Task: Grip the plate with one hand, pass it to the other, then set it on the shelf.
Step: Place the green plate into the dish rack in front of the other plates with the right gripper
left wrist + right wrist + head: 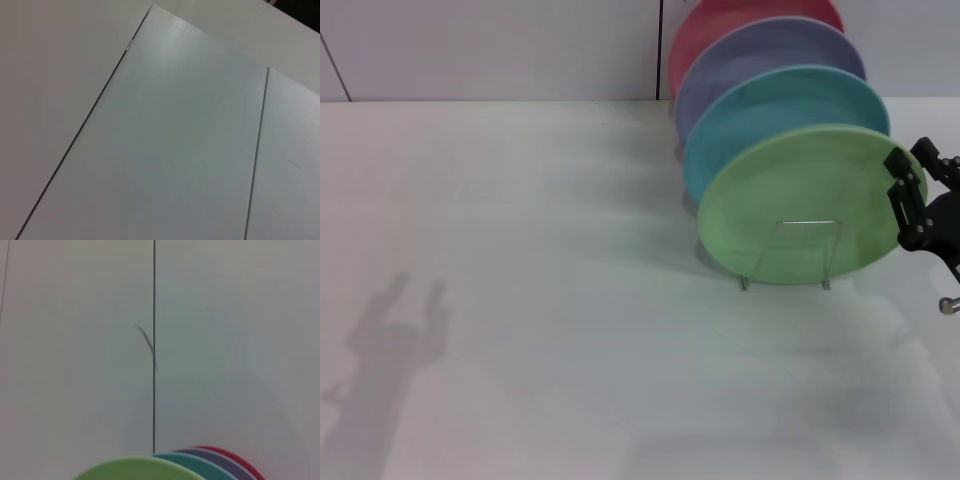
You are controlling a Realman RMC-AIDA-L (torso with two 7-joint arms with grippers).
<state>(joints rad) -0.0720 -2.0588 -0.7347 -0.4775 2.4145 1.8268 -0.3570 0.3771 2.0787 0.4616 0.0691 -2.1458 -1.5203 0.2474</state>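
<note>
The light-green plate (pixel 800 195) stands on edge at the front of a row of plates, held by the silver wire shelf (pixel 810 222), whose loop crosses its lower face. Its top rim also shows in the right wrist view (pixel 135 469). My right gripper (pixel 910 156) is at the plate's right rim, open, with one finger (pixel 906 195) in front of the rim and the other behind it. My left gripper is out of view; only its shadow falls on the table at the front left.
Behind the green plate stand a turquoise plate (pixel 770 105), a lavender plate (pixel 760 55) and a red plate (pixel 720 25). The white table (pixel 520 250) stretches left and forward. A panelled white wall (pixel 225 340) rises behind the plates.
</note>
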